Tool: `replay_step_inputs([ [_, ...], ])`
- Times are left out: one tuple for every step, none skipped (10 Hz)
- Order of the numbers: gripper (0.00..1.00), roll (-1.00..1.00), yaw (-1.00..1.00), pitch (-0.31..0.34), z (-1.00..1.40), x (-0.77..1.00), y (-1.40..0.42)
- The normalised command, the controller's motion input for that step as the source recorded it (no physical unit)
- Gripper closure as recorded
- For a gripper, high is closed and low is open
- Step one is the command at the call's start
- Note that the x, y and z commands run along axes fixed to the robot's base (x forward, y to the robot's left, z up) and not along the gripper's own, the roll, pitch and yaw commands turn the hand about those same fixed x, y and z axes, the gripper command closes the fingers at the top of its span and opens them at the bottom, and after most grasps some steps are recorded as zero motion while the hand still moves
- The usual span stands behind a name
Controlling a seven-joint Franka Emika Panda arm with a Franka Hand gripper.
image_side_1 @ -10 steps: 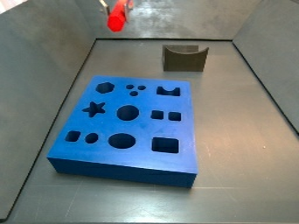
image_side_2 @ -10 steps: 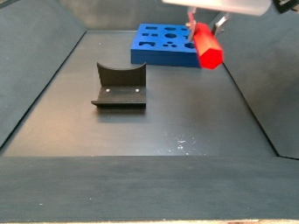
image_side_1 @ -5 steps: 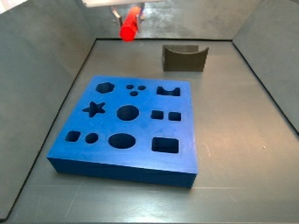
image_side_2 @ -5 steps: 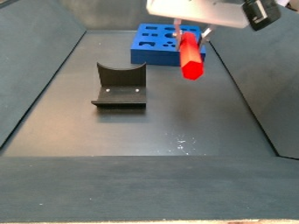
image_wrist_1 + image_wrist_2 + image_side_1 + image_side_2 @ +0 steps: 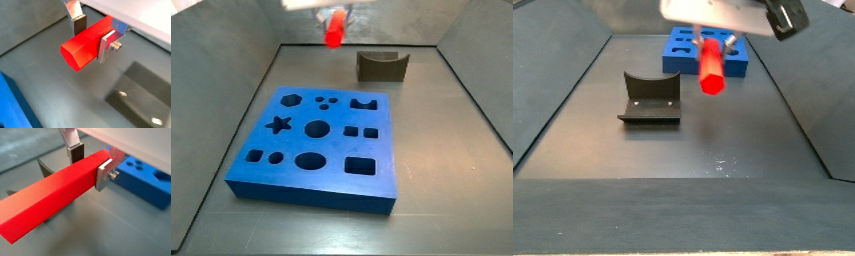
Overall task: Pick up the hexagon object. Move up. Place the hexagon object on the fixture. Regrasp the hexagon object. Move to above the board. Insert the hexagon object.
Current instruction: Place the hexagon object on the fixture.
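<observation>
The hexagon object [image 5: 83,47] is a bright red bar, and my gripper [image 5: 92,37] is shut on it near one end. In both side views the hexagon object [image 5: 334,28] [image 5: 711,65] hangs slanted in the air from the gripper [image 5: 715,38], above the floor and beside the fixture. The fixture [image 5: 381,66] [image 5: 648,97], a dark notched block, stands past the far end of the board [image 5: 318,145]. In a wrist view the long red hexagon object [image 5: 57,200] crosses in front of the fixture [image 5: 44,170], with the board [image 5: 141,182] behind the fingers [image 5: 103,174].
Grey sloping walls [image 5: 225,110] enclose the dark floor [image 5: 673,150] on all sides. The blue board [image 5: 679,52] has several dark cut-outs of different shapes. The fixture's base plate [image 5: 137,97] shows two screws.
The gripper has carried the red bar sideways toward the fixture and somewhat lower. Board and fixture have not moved.
</observation>
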Motion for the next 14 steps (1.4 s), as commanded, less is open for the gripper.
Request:
replay_step_inputs([
  [1.0, -1.0, 0.09, 0.104, 0.54, 1.0, 0.13],
  [1.0, -1.0, 0.06, 0.112, 0.5, 1.0, 0.13],
  [1.0, -1.0, 0.04, 0.11, 0.42, 1.0, 0.13],
  [1.0, -1.0, 0.02, 0.108, 0.37, 1.0, 0.13],
  [1.0, -1.0, 0.0, 0.12, 0.31, 1.0, 0.12],
  [1.0, -1.0, -0.02, 0.128, 0.23, 1.0, 0.11],
  [1.0, -1.0, -0.04, 0.132, 0.14, 0.87, 0.09],
  [1.0, -1.0, -0.06, 0.133, 0.08, 0.75, 0.07],
  [1.0, -1.0, -0.08, 0.137, 0.04, 0.63, 0.06],
  [1.0, -0.93, -0.11, 0.137, 0.02, 0.47, 0.05],
  [1.0, -0.76, -0.12, 0.116, 0.01, 0.35, 0.05],
  [1.0, -0.59, -0.13, 0.093, 0.0, 0.24, 0.04],
  [1.0, -0.41, -0.13, 0.074, 0.0, 0.13, 0.04],
  [1.0, -1.0, -0.03, 0.225, -1.0, 0.11, 0.13],
])
